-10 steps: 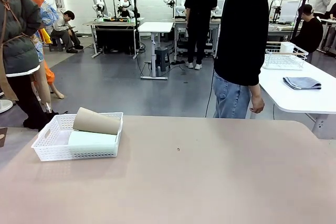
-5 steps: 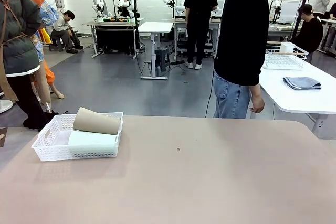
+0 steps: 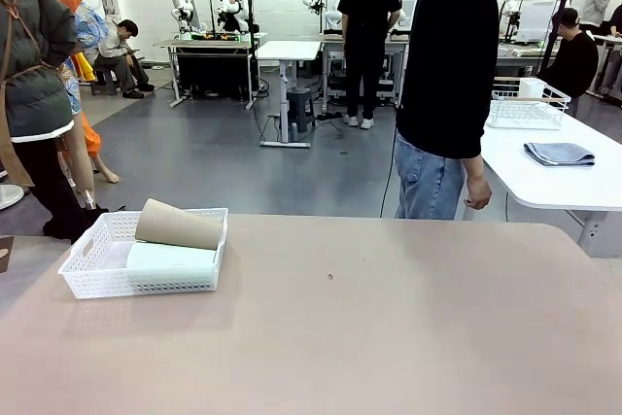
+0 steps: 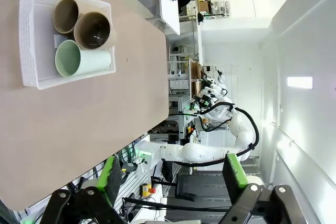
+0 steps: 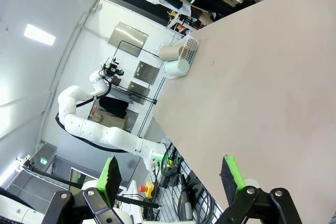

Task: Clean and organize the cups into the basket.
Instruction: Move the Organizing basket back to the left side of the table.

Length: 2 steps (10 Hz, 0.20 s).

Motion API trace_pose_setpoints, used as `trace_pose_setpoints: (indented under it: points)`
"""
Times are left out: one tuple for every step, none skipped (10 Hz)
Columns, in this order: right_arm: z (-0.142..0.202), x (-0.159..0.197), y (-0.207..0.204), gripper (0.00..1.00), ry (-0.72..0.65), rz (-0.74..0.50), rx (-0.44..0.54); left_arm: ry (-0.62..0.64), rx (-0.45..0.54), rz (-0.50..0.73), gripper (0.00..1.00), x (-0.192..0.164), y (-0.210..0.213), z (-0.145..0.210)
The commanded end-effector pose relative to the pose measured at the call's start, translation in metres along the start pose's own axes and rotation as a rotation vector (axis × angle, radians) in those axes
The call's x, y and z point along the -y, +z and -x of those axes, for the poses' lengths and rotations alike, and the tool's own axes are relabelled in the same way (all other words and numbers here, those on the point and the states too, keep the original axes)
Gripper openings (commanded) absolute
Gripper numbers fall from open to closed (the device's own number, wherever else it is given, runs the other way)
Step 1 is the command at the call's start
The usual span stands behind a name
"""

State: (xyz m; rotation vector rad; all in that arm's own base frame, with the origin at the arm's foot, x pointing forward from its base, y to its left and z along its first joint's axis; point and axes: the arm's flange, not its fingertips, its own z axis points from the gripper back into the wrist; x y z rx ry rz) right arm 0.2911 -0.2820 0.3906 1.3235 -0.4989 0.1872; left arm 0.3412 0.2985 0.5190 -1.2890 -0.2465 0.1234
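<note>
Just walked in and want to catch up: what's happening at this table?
Nothing is being handled right now. The tan cups and the mint green cup lie on their sides in the white basket at the table's left. Both grippers, left and right, are open and empty, pulled back from the table. A person stands at the far side, hand hanging down.

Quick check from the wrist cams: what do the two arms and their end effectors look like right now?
Both end effectors, left and right, are black with bright green pads on two straight fingers. Each wrist camera also catches the other arm farther off: glossy white rounded links, black cables trailing from the wrist.
</note>
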Motion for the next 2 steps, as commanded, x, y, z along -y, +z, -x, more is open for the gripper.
trace_pose_setpoints:
  points:
    - [0.0009,0.0007,0.0001,1.0,0.015,0.0,0.001,0.014,-0.002,0.005,1.0,0.0015,0.0013,0.0014]
    - [0.0009,0.0007,0.0001,1.0,0.015,0.0,0.001,0.014,-0.002,0.005,1.0,0.0015,0.0013,0.0014]
